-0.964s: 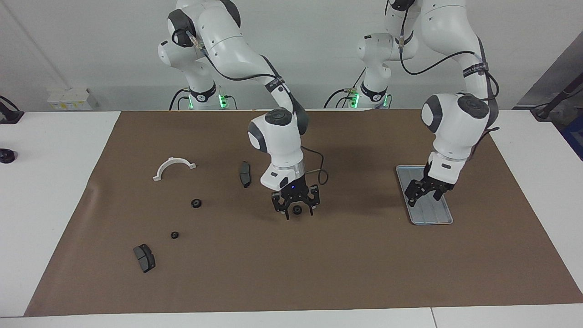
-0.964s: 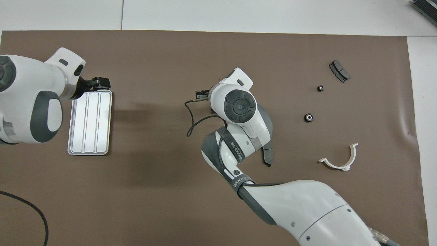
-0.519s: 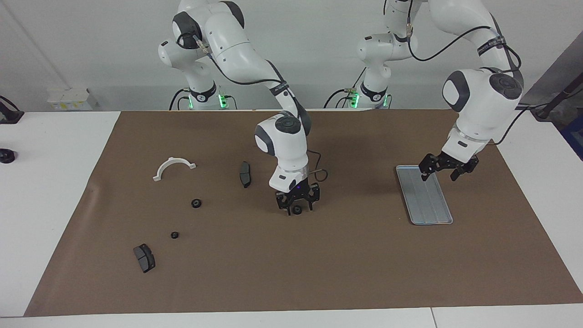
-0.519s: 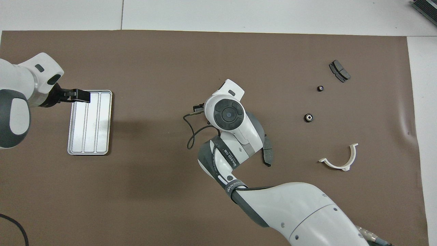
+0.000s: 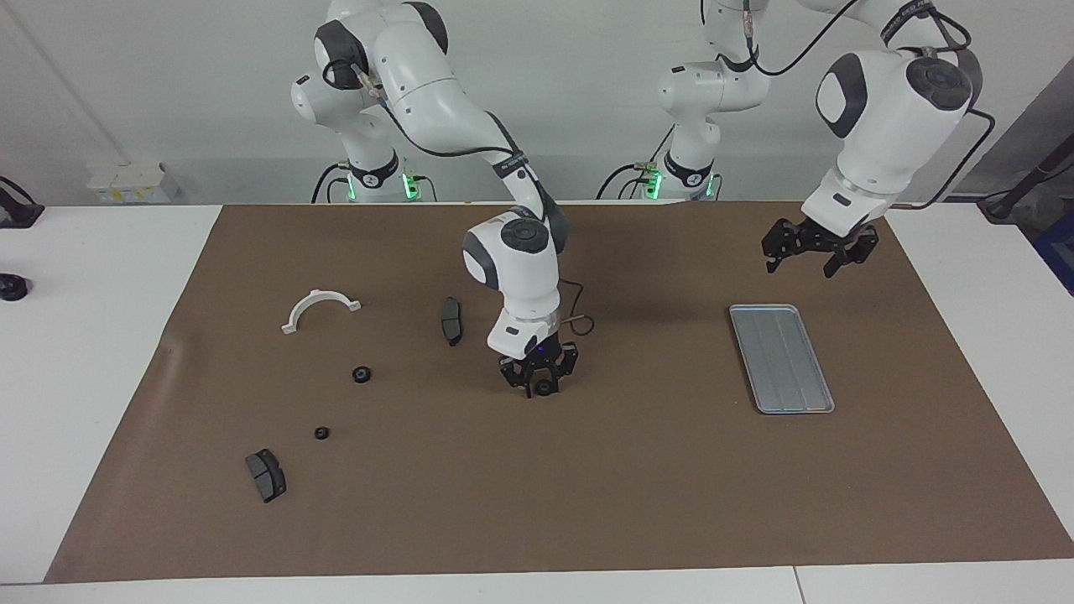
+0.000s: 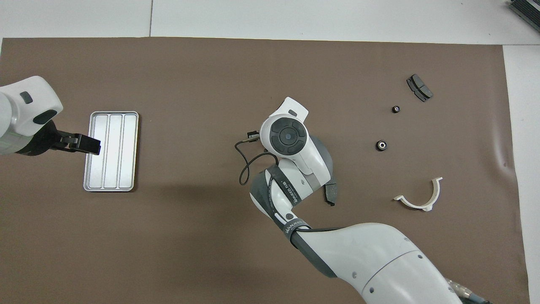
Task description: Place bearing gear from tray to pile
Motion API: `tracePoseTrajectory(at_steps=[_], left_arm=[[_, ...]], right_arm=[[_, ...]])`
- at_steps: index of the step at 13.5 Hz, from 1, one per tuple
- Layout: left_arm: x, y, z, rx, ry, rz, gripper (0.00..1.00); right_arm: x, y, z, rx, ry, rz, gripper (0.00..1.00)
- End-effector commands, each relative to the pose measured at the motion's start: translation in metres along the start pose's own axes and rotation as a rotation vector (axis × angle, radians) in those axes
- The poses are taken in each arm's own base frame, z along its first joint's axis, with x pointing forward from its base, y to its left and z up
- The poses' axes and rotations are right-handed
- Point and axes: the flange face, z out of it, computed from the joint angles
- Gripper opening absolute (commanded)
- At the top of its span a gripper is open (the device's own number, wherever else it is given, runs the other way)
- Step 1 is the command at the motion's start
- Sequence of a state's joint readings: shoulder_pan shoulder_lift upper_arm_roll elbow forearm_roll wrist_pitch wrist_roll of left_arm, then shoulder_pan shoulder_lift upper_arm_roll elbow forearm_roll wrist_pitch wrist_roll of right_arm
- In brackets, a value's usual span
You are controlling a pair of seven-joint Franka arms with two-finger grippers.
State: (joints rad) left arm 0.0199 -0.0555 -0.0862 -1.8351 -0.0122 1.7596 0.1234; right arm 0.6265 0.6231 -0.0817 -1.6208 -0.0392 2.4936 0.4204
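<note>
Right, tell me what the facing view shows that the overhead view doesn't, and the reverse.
Facing only: the right gripper low at a small black round gear mid-mat; overhead, the arm's wrist covers both. It also shows that the open left gripper is raised in the air.
Overhead only: a dark object cut off at the frame's corner.
Both: the ridged silver-grey metal tray, the white half-ring bracket, two more black gears, two dark grey brake pads.

left hand point(image 5: 810, 252) lifted off tray point(image 5: 781, 358), right hand point(image 5: 537, 382) narrowing
</note>
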Motion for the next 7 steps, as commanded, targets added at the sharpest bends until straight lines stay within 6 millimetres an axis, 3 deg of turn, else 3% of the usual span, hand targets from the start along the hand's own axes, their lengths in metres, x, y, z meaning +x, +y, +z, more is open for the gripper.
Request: tracePoseTrajectory(at_steps=[1, 3, 5, 6, 7], left_arm=[[-0.006, -0.002, -0.039, 0.013, -0.022, 0.037, 1.00], [0.004, -0.005, -0.055, 0.012, -0.025, 0.038, 1.00], [-0.001, -0.002, -0.042, 0.018, -0.041, 0.042, 1.00], [-0.007, -0.005, -0.036, 0.018, -0.041, 0.031, 1.00], [-0.005, -0.005, -0.037, 0.019, -0.034, 0.027, 1.00]], right_arm=[[-0.004, 0.001, -0.001, -0.002, -0.017, -0.018, 0.22], [-0.003, 0.001, -0.002, -0.003, -0.017, -0.016, 0.05], [0.000, 0.008, -0.003, -0.020, -0.027, -0.015, 0.00], [0.006, 0.020, -0.006, -0.039, -0.043, -0.005, 0.00], [0.018, 0.049, -0.011, -0.058, -0.048, 0.023, 0.00]])
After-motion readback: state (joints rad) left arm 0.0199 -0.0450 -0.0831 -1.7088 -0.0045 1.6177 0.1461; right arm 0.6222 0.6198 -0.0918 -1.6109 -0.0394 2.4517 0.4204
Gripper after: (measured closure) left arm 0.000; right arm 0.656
